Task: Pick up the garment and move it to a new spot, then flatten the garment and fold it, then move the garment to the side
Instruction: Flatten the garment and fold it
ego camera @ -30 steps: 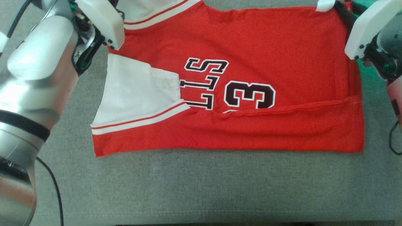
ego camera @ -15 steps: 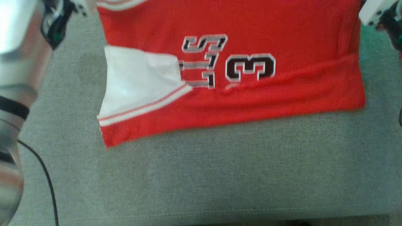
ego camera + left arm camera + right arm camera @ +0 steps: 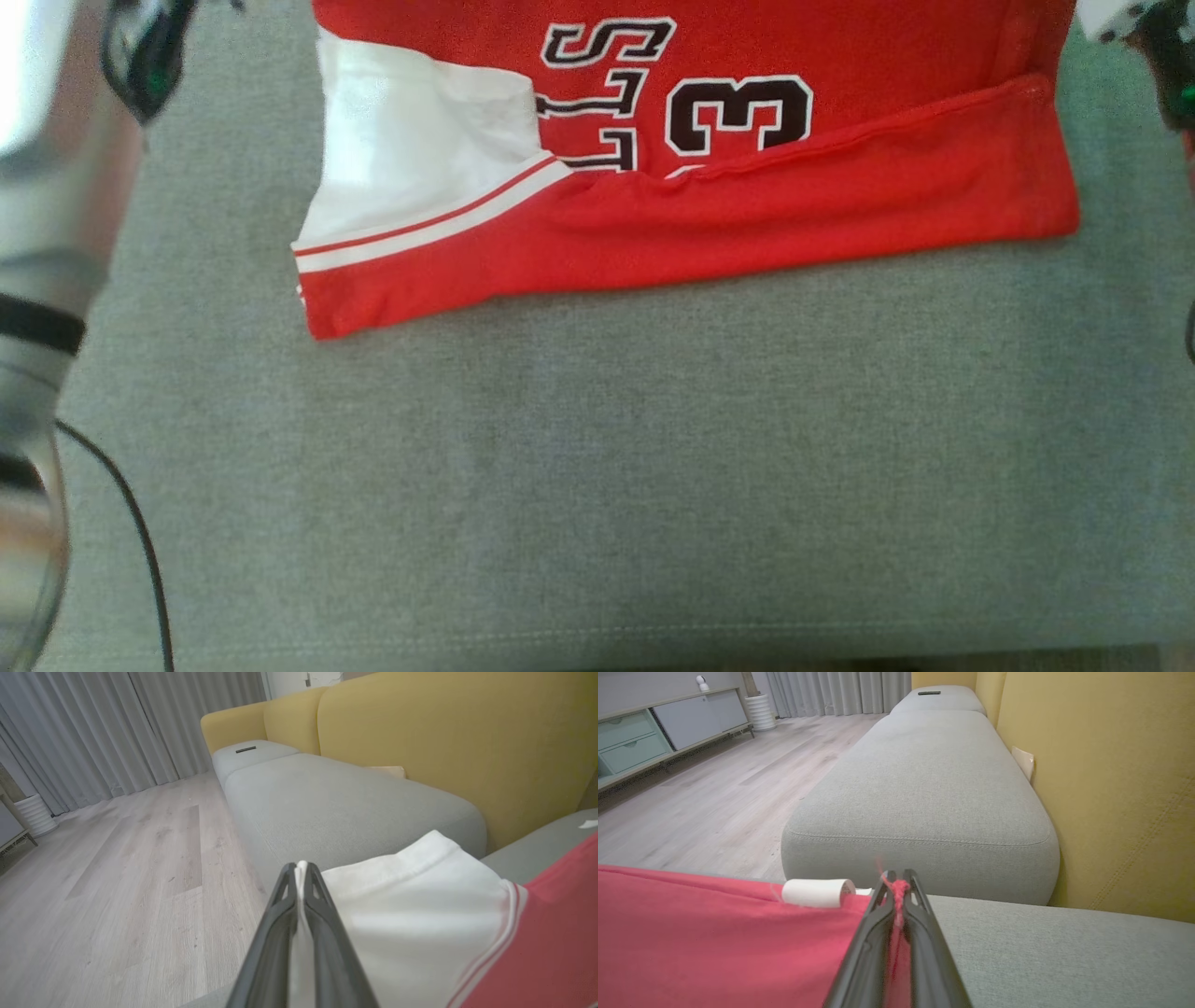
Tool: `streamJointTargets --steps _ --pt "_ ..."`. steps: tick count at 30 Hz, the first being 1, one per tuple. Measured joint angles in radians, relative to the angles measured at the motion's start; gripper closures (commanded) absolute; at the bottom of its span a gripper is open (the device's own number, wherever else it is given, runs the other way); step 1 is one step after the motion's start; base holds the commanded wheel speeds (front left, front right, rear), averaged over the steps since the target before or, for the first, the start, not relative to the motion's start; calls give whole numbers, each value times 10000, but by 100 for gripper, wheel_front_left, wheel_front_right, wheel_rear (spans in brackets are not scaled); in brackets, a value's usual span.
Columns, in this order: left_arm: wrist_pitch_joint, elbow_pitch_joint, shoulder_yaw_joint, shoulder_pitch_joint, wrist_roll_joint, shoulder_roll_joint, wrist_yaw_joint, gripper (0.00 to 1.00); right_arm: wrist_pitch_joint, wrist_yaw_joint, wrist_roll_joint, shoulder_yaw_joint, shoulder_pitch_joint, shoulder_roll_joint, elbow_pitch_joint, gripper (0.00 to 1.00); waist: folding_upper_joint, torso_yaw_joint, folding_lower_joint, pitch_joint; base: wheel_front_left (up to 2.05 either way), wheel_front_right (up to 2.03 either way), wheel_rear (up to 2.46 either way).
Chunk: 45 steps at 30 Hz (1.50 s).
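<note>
Grey sofa seat (image 3: 597,467) beneath a yellow backrest (image 3: 1111,788). Across its far part, red-and-white garment (image 3: 794,205), near edge doubled over below the black number. Left fingers (image 3: 273,933) clenched on the white sleeve edge; right fingers (image 3: 868,952) pinched tight on a red corner.

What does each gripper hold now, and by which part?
Both hold the jersey: the left gripper pinches its white part, the right gripper pinches its red edge.
</note>
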Motion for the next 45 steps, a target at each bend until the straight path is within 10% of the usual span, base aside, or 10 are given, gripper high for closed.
streamJointTargets --steps 29,42,43,44,45 --pt "1444 -3542 -3298 4115 -1908 2243 -205 100 1877 0 3465 2991 3622 -2754 -2890 100 0 499 -1 -1942 0 0 0" --pt "1601 -3463 -3954 4278 -2196 2339 -205 100 2844 0 3469 3952 3697 -3116 -3126 100 0 377 0 -1687 0 0 0" --pt "1599 -3375 -3988 4280 -2234 2282 -205 100 2903 0 3469 3969 3697 -3116 -3091 32 0 375 0 -1679 0 0 0" --pt "1590 -3290 -4021 4287 -2245 2220 -205 68 2966 0 3478 3988 3696 -3116 -3062 0 0 374 0 -1675 0 0 0" --pt "1567 -3229 -4050 4301 -2245 2165 -205 16 3032 0 3522 4008 3697 -3116 -3037 0 0 373 0 -1677 0 0 0"
